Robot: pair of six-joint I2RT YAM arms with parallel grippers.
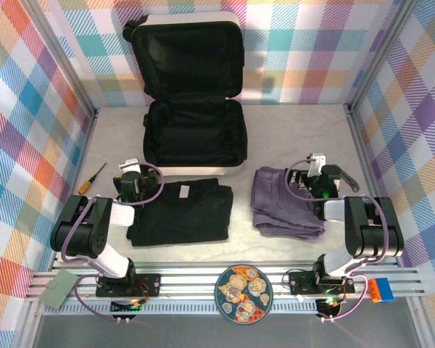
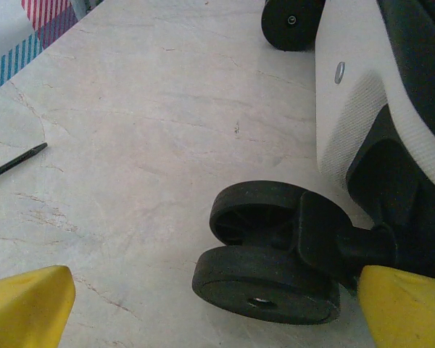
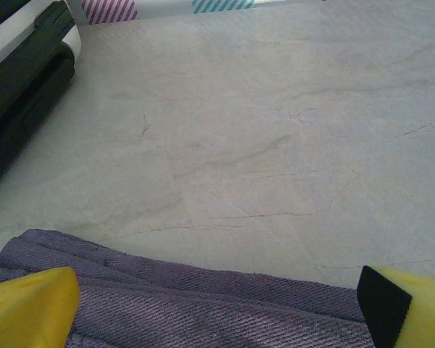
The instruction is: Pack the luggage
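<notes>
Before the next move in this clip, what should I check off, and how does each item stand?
1. Luggage lies open, lid up: ok.
2. Its lower half is bare, ready for clothes: ok.
3. Left pincer open, holding nothing: ok.
4. Right pincer open, over the purple-grey garment edge: ok.
5. Black garment folded, in front of the luggage: ok.
6. Left pincer clear of the wheel: cannot tell.
</notes>
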